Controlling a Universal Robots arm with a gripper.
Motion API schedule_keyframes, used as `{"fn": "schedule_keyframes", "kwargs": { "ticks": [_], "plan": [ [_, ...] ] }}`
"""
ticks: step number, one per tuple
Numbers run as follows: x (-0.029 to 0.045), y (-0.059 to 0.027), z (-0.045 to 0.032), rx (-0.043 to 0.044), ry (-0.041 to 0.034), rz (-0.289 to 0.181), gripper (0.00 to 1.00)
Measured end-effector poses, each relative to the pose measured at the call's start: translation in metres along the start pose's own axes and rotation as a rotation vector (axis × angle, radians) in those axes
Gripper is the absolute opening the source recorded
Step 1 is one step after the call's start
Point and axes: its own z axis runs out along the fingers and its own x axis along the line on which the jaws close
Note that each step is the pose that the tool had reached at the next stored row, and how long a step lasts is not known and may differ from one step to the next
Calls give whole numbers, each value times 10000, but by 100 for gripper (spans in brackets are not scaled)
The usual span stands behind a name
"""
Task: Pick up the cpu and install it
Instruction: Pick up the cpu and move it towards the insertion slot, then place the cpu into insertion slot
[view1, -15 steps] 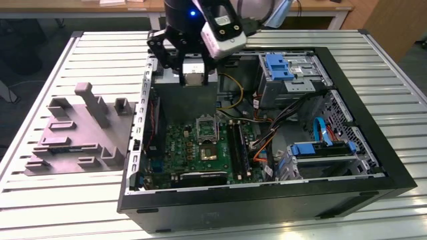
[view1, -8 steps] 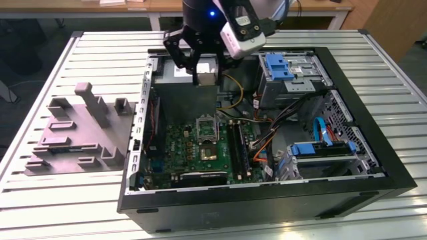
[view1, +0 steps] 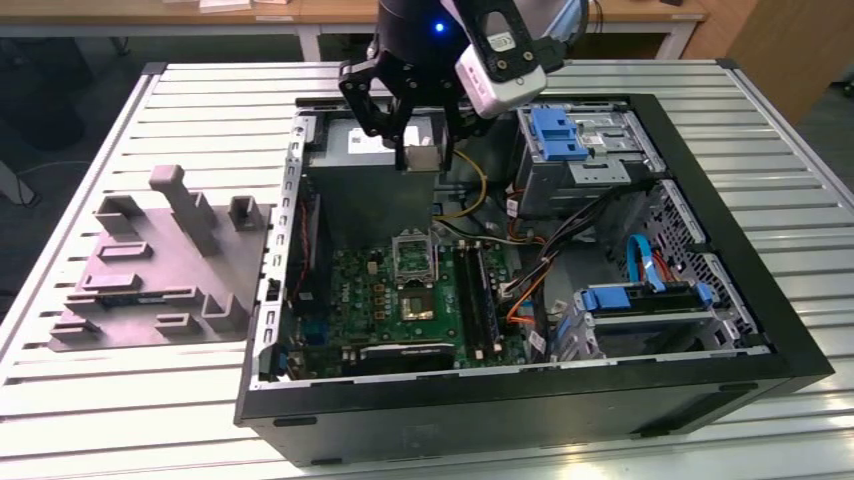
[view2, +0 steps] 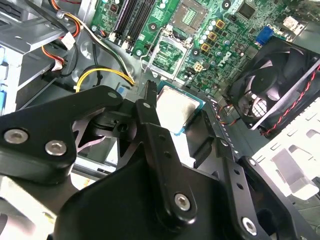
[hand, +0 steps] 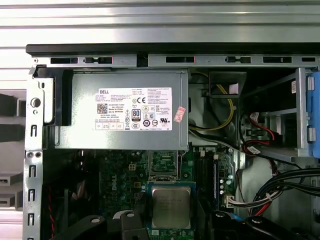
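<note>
The cpu (view1: 420, 157) is a small square chip with a dull silver top. It hangs above the back of the open computer case, and my gripper (view1: 420, 160) is shut on it. In both wrist views the cpu (view2: 176, 106) (hand: 171, 207) sits between the black fingers (view2: 149, 107), above the green motherboard (view1: 400, 290). The open metal socket frame (view1: 414, 255) (view2: 172, 52) (hand: 163, 162) lies on the board below and slightly ahead of the chip, apart from it.
A grey moulded fixture (view1: 147, 270) with upright posts stands on the slatted table at the exterior view's left. Inside the case are the power supply (hand: 130, 110), a black fan (view2: 272, 85), blue drive brackets (view1: 561, 130) and loose cables (view1: 587, 240).
</note>
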Motion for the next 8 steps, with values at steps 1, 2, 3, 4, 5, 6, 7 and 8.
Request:
{"fn": "schedule_keyframes", "kwargs": {
  "ticks": [1, 2, 3, 4, 5, 6, 7, 8],
  "plan": [
    [0, 0, 0, 0, 0, 0, 47],
    [0, 0, 0, 0, 0, 0, 47],
    [0, 0, 0, 0, 0, -1, 47],
    [0, 0, 0, 0, 0, 0, 47],
    [-1, 0, 0, 0, 0, 0, 47],
    [-1, 0, 0, 0, 0, 0, 47],
    [-1, 0, 0, 0, 0, 0, 47],
    [-1, 0, 0, 0, 0, 0, 47]
  ]
}}
